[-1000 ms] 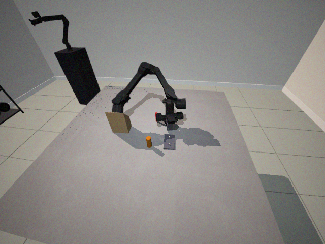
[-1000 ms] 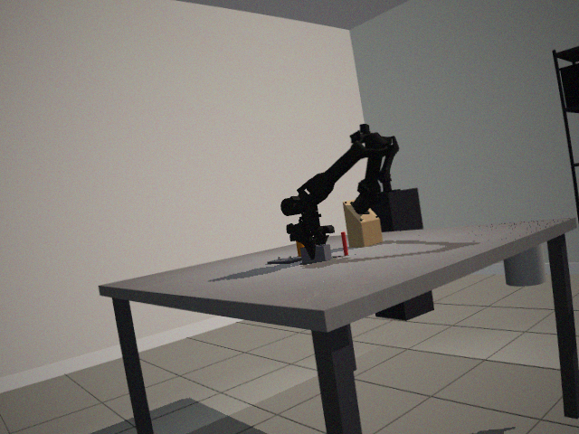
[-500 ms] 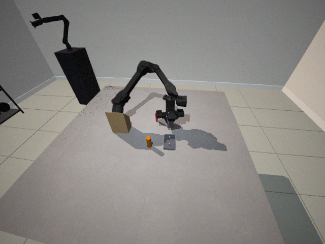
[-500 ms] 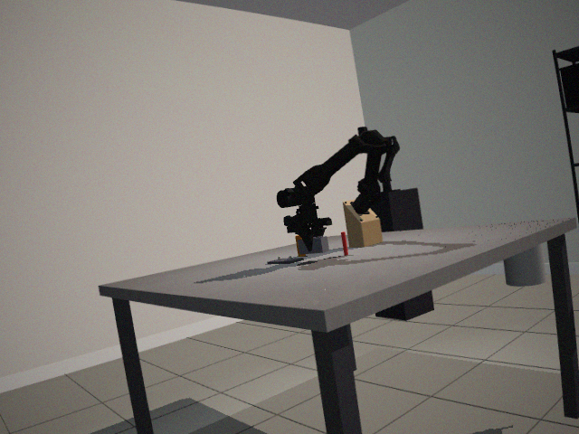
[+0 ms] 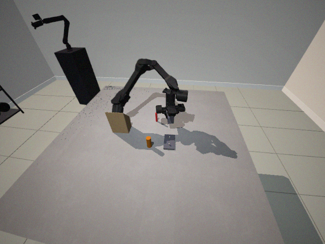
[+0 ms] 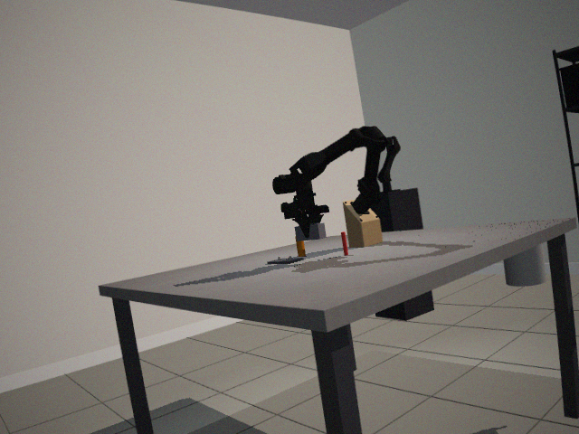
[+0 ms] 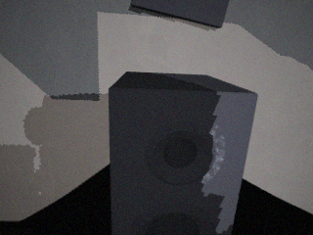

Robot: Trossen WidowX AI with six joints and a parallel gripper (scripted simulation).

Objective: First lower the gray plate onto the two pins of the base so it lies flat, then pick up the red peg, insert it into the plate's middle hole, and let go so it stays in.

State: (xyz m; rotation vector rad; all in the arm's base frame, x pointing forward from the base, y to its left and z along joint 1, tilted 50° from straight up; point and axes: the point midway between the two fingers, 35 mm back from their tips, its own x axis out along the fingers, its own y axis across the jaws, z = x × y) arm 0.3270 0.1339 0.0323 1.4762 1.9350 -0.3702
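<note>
The gray plate point(image 5: 170, 120) point(image 6: 318, 231) point(image 7: 147, 117) is a thick block with round holes, held above the table. My gripper point(image 5: 169, 121) point(image 6: 307, 233) point(image 7: 162, 168) is shut on it; in the wrist view black fingers press its two sides, and part of the plate is cut off below. The base point(image 5: 172, 147) point(image 6: 276, 262) point(image 7: 181, 12) lies flat on the table with two small upright pins. In the wrist view only its edge shows, beyond the plate's end. The red peg point(image 5: 156, 117) point(image 6: 345, 243) stands upright on the table, apart from the gripper.
An orange cylinder point(image 5: 149, 142) point(image 6: 300, 249) stands upright beside the base. A tan block point(image 5: 118, 123) point(image 6: 371, 233) stands at the arm's foot. Another black arm on a dark pedestal point(image 5: 77, 73) stands behind the table.
</note>
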